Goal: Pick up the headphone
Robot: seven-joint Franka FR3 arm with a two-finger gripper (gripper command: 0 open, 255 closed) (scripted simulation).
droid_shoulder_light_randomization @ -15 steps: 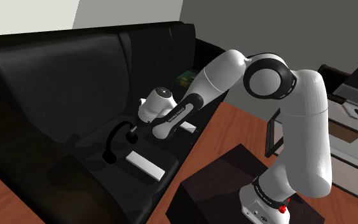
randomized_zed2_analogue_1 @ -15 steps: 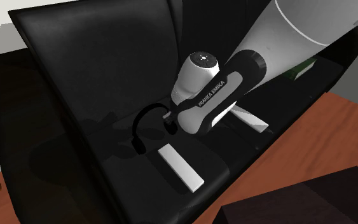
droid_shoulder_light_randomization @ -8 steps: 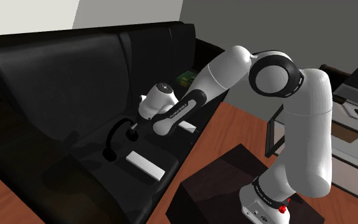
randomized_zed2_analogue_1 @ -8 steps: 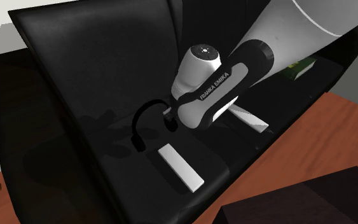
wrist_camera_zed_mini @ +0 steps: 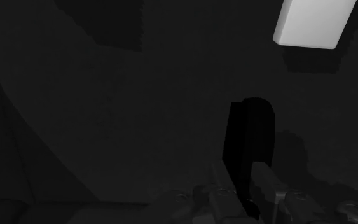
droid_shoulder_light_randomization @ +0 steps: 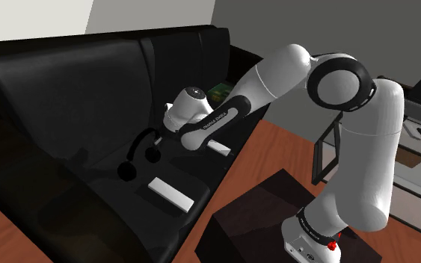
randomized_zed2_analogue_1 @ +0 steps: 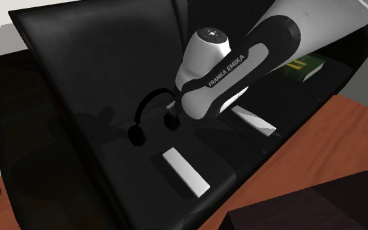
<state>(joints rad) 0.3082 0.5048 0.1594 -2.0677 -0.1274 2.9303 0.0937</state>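
— Headphone (droid_shoulder_light_randomization: 128, 171): where is it showing right now?

— It is showing at the middle left of the shoulder view, over the seat of the black sofa (droid_shoulder_light_randomization: 66, 82), just below the white wrist of the arm (droid_shoulder_light_randomization: 276, 75). In the second exterior view the headphone (randomized_zed2_analogue_1: 136, 135) is sitting at the centre. Its thin band is arching up toward the wrist and its two round cups are pointing down and to the left.

— Are the jaws gripping it?

— Yes. In the wrist view the two fingers (wrist_camera_zed_mini: 269, 188) are standing narrowly apart and clasping a black part of the headphone (wrist_camera_zed_mini: 250, 137) between them. I cannot tell whether the cups are touching the cushion.

— What else is lying on the sofa?

— A white slab (droid_shoulder_light_randomization: 170, 193) is lying flat on the seat, just below and right of the headphone in the shoulder view. A second slab (randomized_zed2_analogue_1: 253, 121) is lying right of the wrist in the second exterior view. A green book (randomized_zed2_analogue_1: 301, 67) is resting further toward that view's upper right.

— And the surroundings?

— A reddish wooden floor (droid_shoulder_light_randomization: 276, 149) is running along the sofa's front.
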